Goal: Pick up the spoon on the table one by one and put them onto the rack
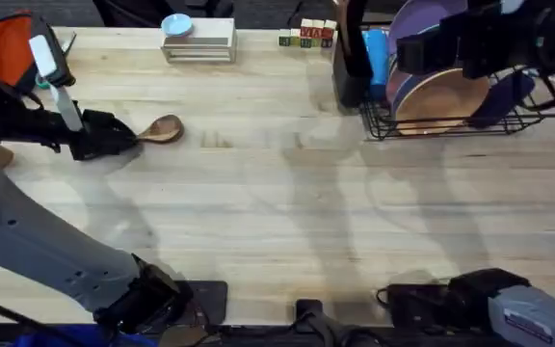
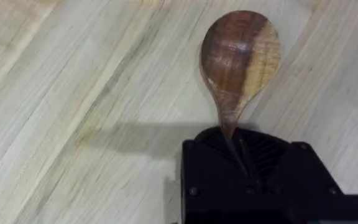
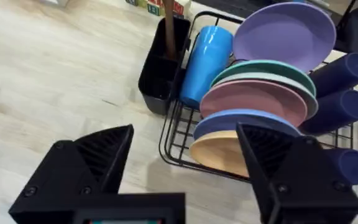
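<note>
The spoon (image 2: 240, 59) lies on the worktop (image 1: 287, 212) at its far left side, well apart from the rack (image 1: 451, 87), with its oval bowl pointing toward the middle and its slim handle running into the left end effector (image 1: 114, 135). In the left wrist view the fingers are pressed together on the handle just behind the bowl's neck, so the grip sits near the heavy end and the spoon should hang fairly level when raised. To do this step well, the arm should probably lift straight up before travelling, keeping the pinch firm so the thin handle does not swivel. The carry crosses the whole worktop to the tall black utensil holder (image 3: 163, 62) at the rack's near corner, where another wooden handle already stands. The right end effector (image 3: 185, 168) hovers spread wide beside the rack, which may crowd the approach.
</note>
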Tool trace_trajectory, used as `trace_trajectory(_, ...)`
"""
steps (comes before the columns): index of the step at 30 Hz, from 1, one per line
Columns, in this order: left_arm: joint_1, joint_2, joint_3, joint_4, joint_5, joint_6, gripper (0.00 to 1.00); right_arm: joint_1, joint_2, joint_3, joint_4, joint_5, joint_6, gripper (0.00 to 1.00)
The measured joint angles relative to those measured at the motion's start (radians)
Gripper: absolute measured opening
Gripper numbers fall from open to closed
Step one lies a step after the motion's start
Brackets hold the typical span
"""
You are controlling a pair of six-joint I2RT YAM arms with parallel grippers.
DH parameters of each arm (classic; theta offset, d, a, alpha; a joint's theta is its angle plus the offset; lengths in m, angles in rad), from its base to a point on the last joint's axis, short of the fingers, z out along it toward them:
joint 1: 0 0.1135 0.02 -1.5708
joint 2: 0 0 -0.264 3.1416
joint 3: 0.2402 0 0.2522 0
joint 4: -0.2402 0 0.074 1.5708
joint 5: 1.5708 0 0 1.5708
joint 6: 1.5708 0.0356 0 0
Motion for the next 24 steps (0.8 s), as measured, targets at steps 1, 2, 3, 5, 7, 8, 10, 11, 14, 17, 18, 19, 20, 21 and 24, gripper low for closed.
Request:
trace_trajectory(1, 0.000, -0.002, -0.001, -0.005, -0.003, 0.000, 0.042, 0.000, 0.000, 0.000, 0.000, 0.000, -0.007, 0.996)
trace_trajectory(2, 0.001, -0.004, -0.001, -0.010, -0.006, 0.000, 0.042, 0.000, 0.000, 0.000, 0.000, 0.000, -0.013, 0.997)
trace_trajectory(3, 0.002, -0.007, -0.001, -0.015, -0.008, 0.000, 0.042, 0.000, 0.000, 0.000, 0.000, 0.000, -0.019, 0.997)
trace_trajectory(5, 0.005, -0.017, -0.001, -0.024, -0.014, 0.000, 0.042, 0.000, 0.000, 0.000, 0.000, 0.000, -0.032, 0.997)
trace_trajectory(7, 0.021, -0.040, -0.001, -0.033, -0.027, 0.000, 0.042, 0.000, 0.000, 0.000, 0.000, 0.000, -0.051, 0.996)
trace_trajectory(8, 0.026, -0.047, -0.001, -0.038, -0.030, 0.000, 0.042, 0.000, 0.000, 0.000, 0.000, 0.000, -0.053, 0.996)
trace_trajectory(10, 0.033, -0.056, -0.001, -0.043, -0.035, 0.000, 0.042, 0.000, 0.000, 0.000, 0.000, 0.003, -0.059, 0.996)
trace_trajectory(11, 0.036, -0.059, -0.001, -0.043, -0.036, 0.000, 0.042, 0.000, 0.000, 0.000, 0.000, 0.007, -0.061, 0.997)
trace_trajectory(14, 0.040, -0.063, -0.001, -0.065, -0.060, 0.000, 0.042, 0.000, 0.000, 0.000, 0.000, 0.019, -0.064, 0.996)
trace_trajectory(17, 0.042, -0.063, -0.001, -0.077, -0.080, 0.000, 0.042, 0.000, 0.000, 0.000, 0.000, 0.027, -0.065, 0.996)
trace_trajectory(18, 0.044, -0.064, -0.001, -0.083, -0.085, 0.000, 0.042, 0.000, 0.000, 0.000, 0.000, 0.033, -0.067, 0.996)
trace_trajectory(19, 0.047, -0.066, -0.002, -0.088, -0.088, 0.000, 0.042, 0.000, 0.000, 0.000, 0.000, 0.039, -0.067, 0.996)
trace_trajectory(20, 0.051, -0.072, -0.003, -0.092, -0.093, -0.001, 0.042, 0.000, 0.000, 0.000, 0.000, 0.045, -0.067, 0.996)
trace_trajectory(21, 0.057, -0.082, -0.004, -0.098, -0.098, -0.001, 0.042, 0.000, 0.000, 0.000, 0.001, 0.053, -0.068, 0.997)
trace_trajectory(24, 0.074, -0.129, -0.005, -0.110, -0.105, -0.005, 0.042, 0.000, 0.000, 0.000, 0.012, 0.079, -0.068, 0.996)
